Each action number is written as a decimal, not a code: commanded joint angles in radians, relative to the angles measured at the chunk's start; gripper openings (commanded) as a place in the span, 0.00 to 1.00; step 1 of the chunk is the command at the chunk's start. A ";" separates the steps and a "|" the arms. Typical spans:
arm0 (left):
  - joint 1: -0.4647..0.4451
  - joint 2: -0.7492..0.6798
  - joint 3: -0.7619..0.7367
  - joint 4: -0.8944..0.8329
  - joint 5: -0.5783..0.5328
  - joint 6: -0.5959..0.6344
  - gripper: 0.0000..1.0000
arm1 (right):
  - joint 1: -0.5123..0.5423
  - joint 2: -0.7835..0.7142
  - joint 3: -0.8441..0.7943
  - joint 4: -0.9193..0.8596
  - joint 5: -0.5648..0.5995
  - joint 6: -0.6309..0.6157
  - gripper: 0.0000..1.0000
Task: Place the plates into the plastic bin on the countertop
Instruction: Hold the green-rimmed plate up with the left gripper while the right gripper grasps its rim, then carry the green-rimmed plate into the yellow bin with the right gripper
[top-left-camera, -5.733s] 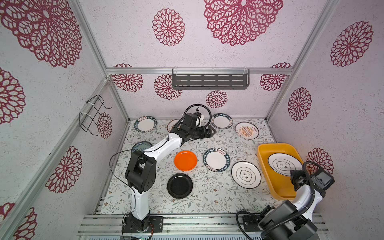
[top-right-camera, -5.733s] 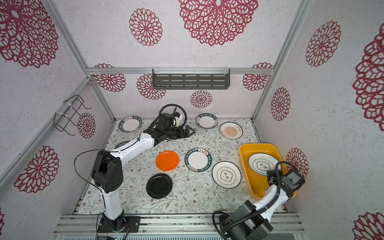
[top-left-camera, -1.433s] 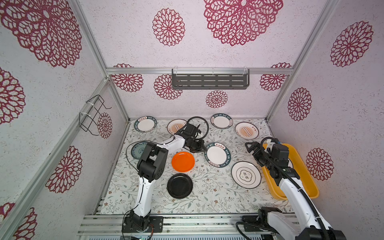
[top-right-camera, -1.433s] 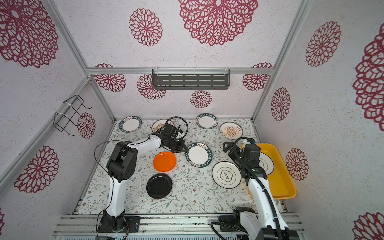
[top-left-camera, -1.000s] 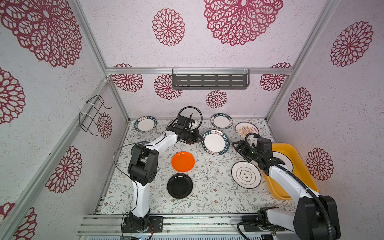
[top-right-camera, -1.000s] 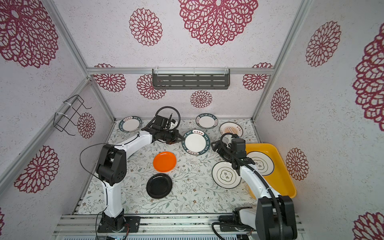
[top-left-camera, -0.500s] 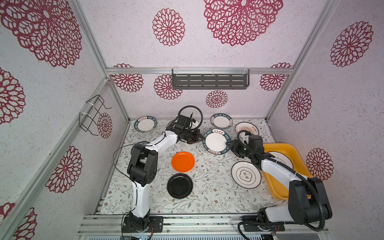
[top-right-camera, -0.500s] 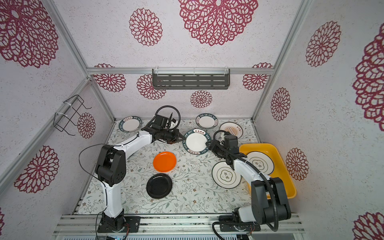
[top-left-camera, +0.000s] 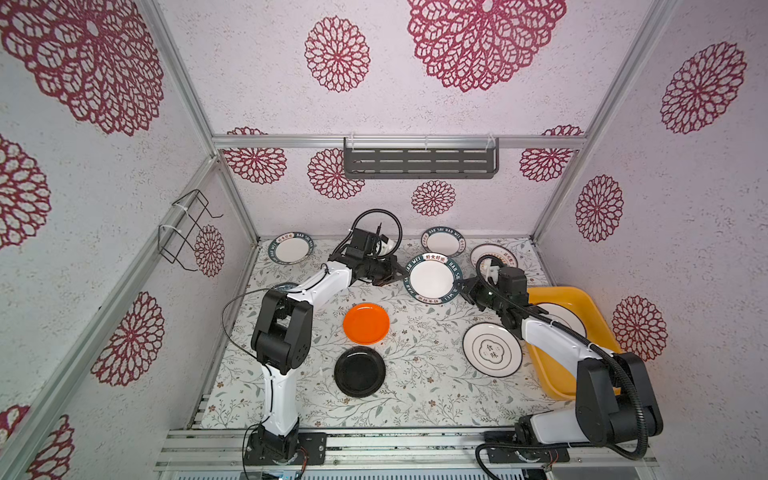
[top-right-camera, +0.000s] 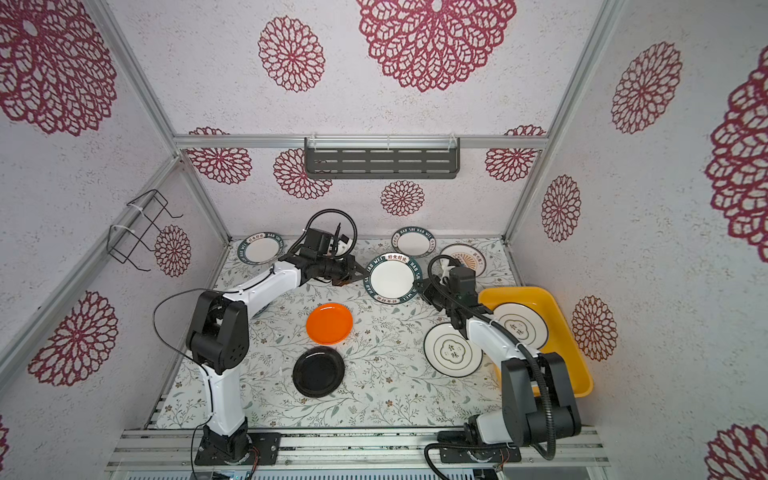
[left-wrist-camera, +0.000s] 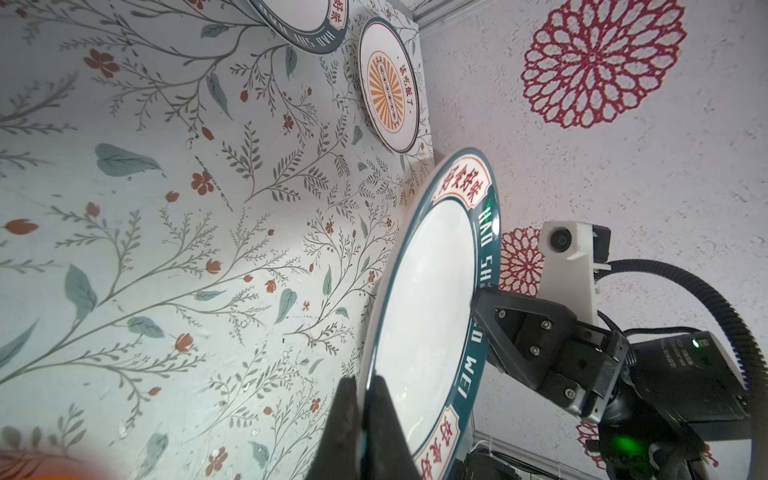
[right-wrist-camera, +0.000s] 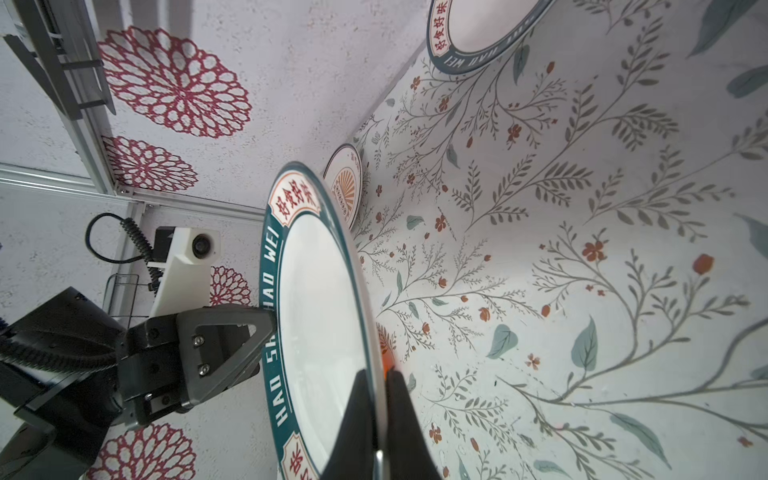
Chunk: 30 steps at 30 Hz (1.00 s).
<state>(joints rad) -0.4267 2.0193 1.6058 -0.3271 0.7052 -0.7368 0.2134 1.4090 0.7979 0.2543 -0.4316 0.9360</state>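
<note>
Since a second ago the right gripper (top-left-camera: 464, 291) has reached in from the lower right and now pinches the right rim of the teal-rimmed plate (top-left-camera: 433, 277). The plate is held above the countertop (top-left-camera: 415, 374) near centre frame in both top views, and the left gripper (top-left-camera: 397, 275) clamps its opposite rim. The countertop is matte and vine-printed; the walls (top-left-camera: 478, 208) are rough, with red rosettes. The glossy yellow plastic bin (top-left-camera: 552, 291), round-cornered, sits lower right and holds one black-lettered plate (top-left-camera: 569, 322).
</note>
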 joint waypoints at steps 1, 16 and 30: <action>-0.005 -0.046 0.011 0.048 -0.011 -0.004 0.41 | 0.007 -0.025 -0.007 -0.019 0.025 -0.024 0.00; -0.043 -0.251 -0.141 0.109 -0.279 -0.001 0.96 | -0.067 -0.137 -0.005 -0.144 0.100 -0.007 0.00; -0.219 -0.295 -0.057 0.165 -0.464 -0.016 0.97 | -0.417 -0.393 0.039 -0.524 0.314 -0.105 0.00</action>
<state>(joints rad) -0.6254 1.7573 1.5032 -0.1707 0.3111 -0.7799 -0.1513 1.0668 0.7959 -0.1894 -0.1905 0.8562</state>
